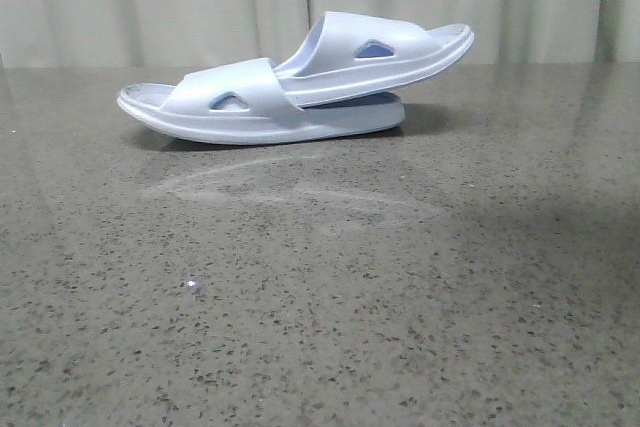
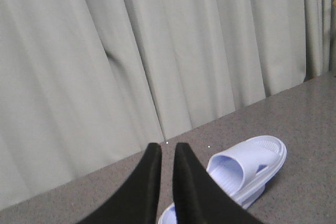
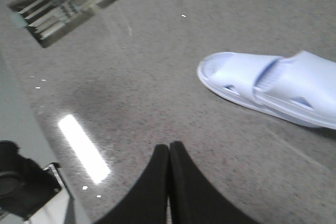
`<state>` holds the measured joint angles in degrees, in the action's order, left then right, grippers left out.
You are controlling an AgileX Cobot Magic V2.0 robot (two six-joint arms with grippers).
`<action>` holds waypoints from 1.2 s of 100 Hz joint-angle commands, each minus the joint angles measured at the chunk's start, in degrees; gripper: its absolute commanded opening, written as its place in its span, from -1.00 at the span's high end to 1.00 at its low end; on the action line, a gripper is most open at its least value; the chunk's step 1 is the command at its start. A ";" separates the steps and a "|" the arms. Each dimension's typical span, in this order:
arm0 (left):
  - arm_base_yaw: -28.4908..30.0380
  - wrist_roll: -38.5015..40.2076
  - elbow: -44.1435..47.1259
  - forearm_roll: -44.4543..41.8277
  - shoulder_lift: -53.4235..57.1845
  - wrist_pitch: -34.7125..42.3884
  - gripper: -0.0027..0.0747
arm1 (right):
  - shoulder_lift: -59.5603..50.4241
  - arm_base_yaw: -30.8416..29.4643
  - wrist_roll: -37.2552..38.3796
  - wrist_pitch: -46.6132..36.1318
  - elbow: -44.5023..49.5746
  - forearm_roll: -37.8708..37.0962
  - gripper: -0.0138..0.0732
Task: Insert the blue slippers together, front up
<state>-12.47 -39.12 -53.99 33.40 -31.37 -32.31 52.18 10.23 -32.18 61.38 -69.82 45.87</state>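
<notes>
The two blue slippers lie at the back of the grey speckled table. The lower slipper rests flat. The upper slipper is pushed under the lower one's strap and tilts upward to the right. No gripper shows in the front view. In the left wrist view my left gripper hovers above and apart from the slippers, its black fingers a narrow gap apart with nothing between them. In the right wrist view my right gripper is shut and empty, well away from the slippers.
A pale curtain hangs behind the table's far edge. In the right wrist view a metal grille-like patch shows at one corner, and a black fixture sits by the table's side edge. A light reflection lies on the tabletop.
</notes>
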 commanded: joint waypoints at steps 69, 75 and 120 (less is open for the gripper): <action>-0.35 3.20 34.65 10.65 16.09 20.44 0.89 | -33.51 0.39 8.62 -43.99 51.43 -11.85 0.88; -0.35 3.20 35.21 11.19 17.30 21.22 0.89 | -34.30 0.39 8.62 -45.15 52.73 -11.72 0.88; -0.35 3.20 35.34 12.37 17.89 20.09 0.89 | -34.20 0.39 8.62 -45.67 53.15 -10.64 0.88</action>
<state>-12.47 -36.27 -17.02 44.30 -12.94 -15.10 17.73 10.58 -23.41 19.94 -15.27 34.22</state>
